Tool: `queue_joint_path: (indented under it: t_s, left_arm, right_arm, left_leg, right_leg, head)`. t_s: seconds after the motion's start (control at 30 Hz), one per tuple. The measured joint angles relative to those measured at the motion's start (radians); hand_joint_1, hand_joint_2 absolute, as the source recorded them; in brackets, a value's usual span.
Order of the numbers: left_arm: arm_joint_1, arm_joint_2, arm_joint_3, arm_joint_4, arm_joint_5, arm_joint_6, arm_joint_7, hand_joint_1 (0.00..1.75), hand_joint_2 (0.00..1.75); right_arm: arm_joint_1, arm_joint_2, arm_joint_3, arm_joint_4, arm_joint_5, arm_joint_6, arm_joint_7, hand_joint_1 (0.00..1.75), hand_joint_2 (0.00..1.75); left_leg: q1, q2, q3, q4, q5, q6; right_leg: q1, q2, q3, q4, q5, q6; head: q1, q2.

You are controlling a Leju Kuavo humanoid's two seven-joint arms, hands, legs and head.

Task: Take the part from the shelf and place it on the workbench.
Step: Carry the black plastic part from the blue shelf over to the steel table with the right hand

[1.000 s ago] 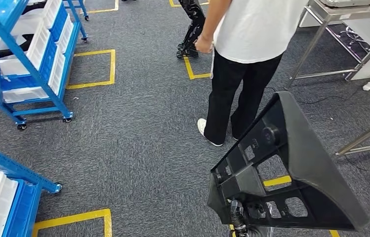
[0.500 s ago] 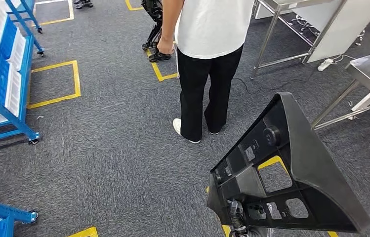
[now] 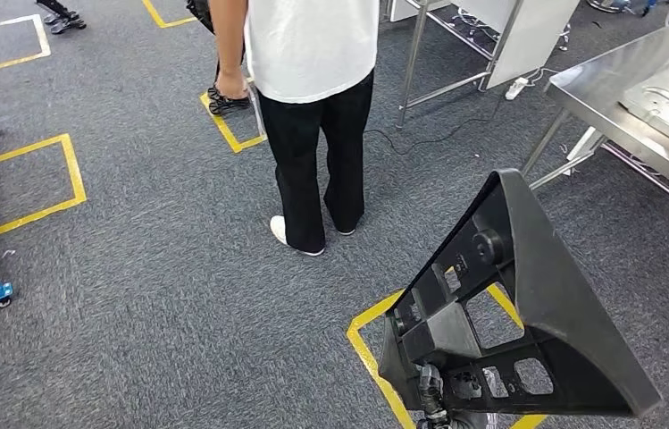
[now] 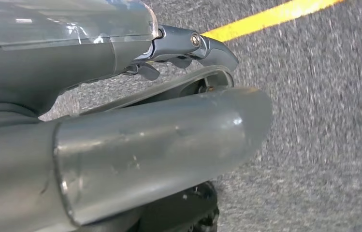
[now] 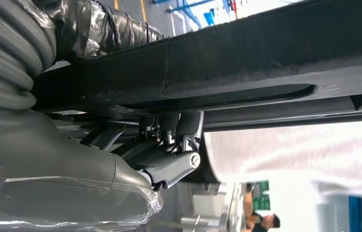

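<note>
Up close, right hand [image 5: 169,150] grips black part [image 3: 527,313], workbench [image 3: 643,98] ahead

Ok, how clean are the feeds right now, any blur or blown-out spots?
Head view is sharp and evenly lit, with glare on the steel workbench. Left wrist view shows motion-streaked carpet. Right wrist view is overexposed beyond the dark part.

Right wrist view: right robot hand [image 5: 169,154] enters from picture's left edge, grey ribbed cover, clear plastic wrap over lower part. Dark fingers [image 5: 188,126] reach up against underside of black part [image 5: 266,63], a long dark beam spanning frame, scuffed surface. Hand grips part. Behind: blurred white cloth, blue shelf frame, person in dark top far off, small and unclear.
</note>
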Motion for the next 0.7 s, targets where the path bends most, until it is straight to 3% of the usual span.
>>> queue_joint_path:
  t_s: [0.03, 0.1, 0.17, 0.2, 0.23, 0.27, 0.3, 0.37, 0.43, 0.5, 0.53, 0.6, 0.63, 0.7]
  left_arm:
    - [-0.001, -0.001, -0.001, 0.000, -0.001, 0.000, 0.000, 0.00, 0.00]
    - [-0.001, -0.001, -0.002, 0.000, -0.003, -0.001, 0.000, 0.00, 0.00]
    - [0.001, -0.001, -0.002, 0.000, -0.007, -0.002, 0.001, 0.00, 0.00]
    - [0.003, -0.001, -0.003, 0.000, -0.008, -0.002, 0.001, 0.00, 0.00]
    - [0.004, -0.001, -0.003, 0.000, -0.010, -0.002, 0.001, 0.00, 0.00]
    - [0.005, -0.001, -0.003, 0.000, -0.010, -0.002, 0.002, 0.00, 0.00]
    - [0.005, -0.001, -0.003, 0.000, -0.011, -0.001, 0.002, 0.00, 0.00]
    - [0.006, -0.001, -0.003, 0.000, -0.011, -0.001, 0.002, 0.00, 0.00]
    - [0.006, -0.001, -0.004, 0.000, -0.012, 0.000, 0.003, 0.00, 0.00]
    - [0.004, -0.001, -0.004, 0.000, -0.013, 0.000, 0.004, 0.00, 0.00]
    - [0.003, -0.002, -0.004, 0.000, -0.013, 0.000, 0.004, 0.00, 0.00]
    - [0.002, -0.003, -0.004, 0.000, -0.015, 0.000, 0.004, 0.00, 0.00]
    - [0.003, -0.003, -0.004, 0.000, -0.017, 0.000, 0.005, 0.00, 0.00]
    - [0.006, -0.003, -0.004, 0.000, -0.018, -0.001, 0.007, 0.00, 0.00]
  right_arm:
    - [0.001, 0.000, -0.001, -0.001, 0.001, 0.000, 0.001, 1.75, 1.75]
    - [0.001, 0.001, -0.003, -0.002, 0.003, 0.000, 0.005, 1.75, 1.75]
    - [0.001, 0.003, -0.003, -0.002, 0.005, 0.000, 0.010, 1.75, 1.75]
    - [0.001, 0.004, -0.003, -0.002, 0.006, 0.000, 0.011, 1.75, 1.75]
    - [0.001, 0.004, -0.003, -0.002, 0.006, -0.001, 0.012, 1.75, 1.75]
    - [0.002, 0.004, -0.003, -0.002, 0.007, -0.001, 0.014, 1.75, 1.75]
    - [0.002, 0.004, -0.003, -0.002, 0.008, -0.002, 0.016, 1.75, 1.75]
    - [0.001, 0.005, -0.003, -0.002, 0.009, -0.003, 0.019, 1.75, 1.75]
    - [0.001, 0.005, -0.003, -0.002, 0.012, -0.003, 0.022, 1.75, 1.75]
    - [0.003, 0.005, -0.003, -0.002, 0.014, -0.004, 0.024, 1.75, 1.75]
    - [0.005, 0.005, -0.003, -0.002, 0.015, -0.007, 0.025, 1.75, 1.75]
    - [0.006, 0.005, -0.004, -0.002, 0.017, -0.014, 0.027, 1.75, 1.75]
    - [0.005, 0.005, -0.004, -0.003, 0.018, -0.017, 0.028, 1.75, 1.75]
    - [0.005, 0.005, -0.004, -0.003, 0.019, -0.019, 0.029, 1.75, 1.75]
  left_leg:
    - [0.001, -0.010, 0.000, 0.005, -0.007, -0.005]
    - [0.005, -0.059, -0.024, 0.067, -0.049, -0.014]
    - [0.007, -0.100, -0.088, 0.202, -0.112, -0.018]
    - [0.008, -0.105, -0.120, 0.262, -0.130, -0.020]
    - [0.008, -0.106, -0.139, 0.294, -0.128, -0.021]
    - [0.008, -0.108, -0.139, 0.284, -0.105, -0.021]
    - [0.010, -0.113, -0.122, 0.235, -0.066, -0.021]
    - [0.015, -0.155, -0.072, 0.101, 0.002, -0.018]
    - [0.017, -0.190, -0.047, 0.035, 0.018, -0.012]
    - [0.014, -0.179, -0.045, 0.030, 0.017, -0.002]
    - [0.014, -0.167, -0.044, 0.026, 0.021, 0.005]
    - [0.016, -0.142, -0.043, 0.018, 0.027, 0.019]
    - [0.015, -0.129, -0.043, 0.016, 0.027, 0.023]
    - [0.012, -0.100, -0.045, 0.016, 0.026, 0.027]
  right_leg:
    - [-0.003, 0.010, 0.002, -0.005, 0.003, -0.004]
    - [-0.011, 0.031, 0.005, -0.014, 0.008, -0.015]
    - [-0.012, 0.052, 0.005, -0.014, 0.009, -0.020]
    - [-0.012, 0.065, 0.005, -0.013, 0.009, -0.021]
    - [-0.012, 0.080, 0.005, -0.012, 0.009, -0.021]
    - [-0.012, 0.095, 0.006, -0.010, 0.009, -0.020]
    - [-0.013, 0.110, 0.007, -0.006, 0.007, -0.018]
    - [-0.014, 0.137, 0.003, 0.006, 0.002, -0.010]
    - [-0.014, 0.160, -0.008, 0.016, 0.000, 0.001]
    - [-0.017, 0.181, -0.016, 0.015, 0.005, 0.014]
    - [-0.018, 0.176, -0.019, 0.019, 0.003, 0.019]
    - [-0.016, 0.128, -0.044, 0.068, -0.029, 0.027]
    - [-0.015, 0.094, -0.069, 0.121, -0.060, 0.031]
    - [-0.016, 0.061, -0.130, 0.247, -0.117, 0.036]
  head:
    - [0.000, 0.000]
    - [0.000, 0.000]
    - [0.000, 0.000]
    - [0.000, 0.000]
    - [0.000, 0.000]
    - [0.000, 0.000]
    - [0.000, 0.000]
    - [0.000, 0.000]
    - [0.000, 0.000]
    - [0.000, 0.000]
    - [0.000, 0.000]
    - [0.002, 0.000]
    - [0.003, 0.000]
    - [0.004, 0.000]
